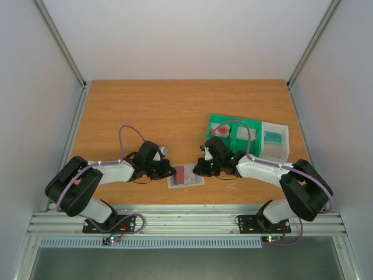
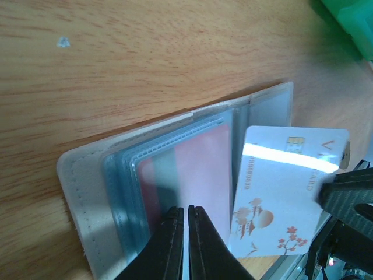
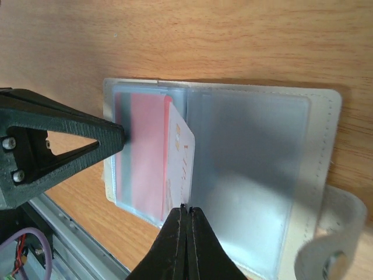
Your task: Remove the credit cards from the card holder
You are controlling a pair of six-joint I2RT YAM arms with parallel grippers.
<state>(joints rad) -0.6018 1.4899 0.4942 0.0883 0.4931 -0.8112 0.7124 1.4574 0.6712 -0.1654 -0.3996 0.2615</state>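
The card holder lies open on the table near the front edge, between both grippers. In the left wrist view the holder has a dark red card inside its left pocket. My left gripper is shut, with its tips down on that pocket. My right gripper is shut on the edge of the white card with red marks. That card stands tilted up, partly out of the holder, and shows edge-on in the right wrist view. The holder's right pocket looks empty.
A green compartment tray stands right of centre with a reddish card in it. A clear plastic box beside it holds a teal card. Metal rails run along the table's near edge.
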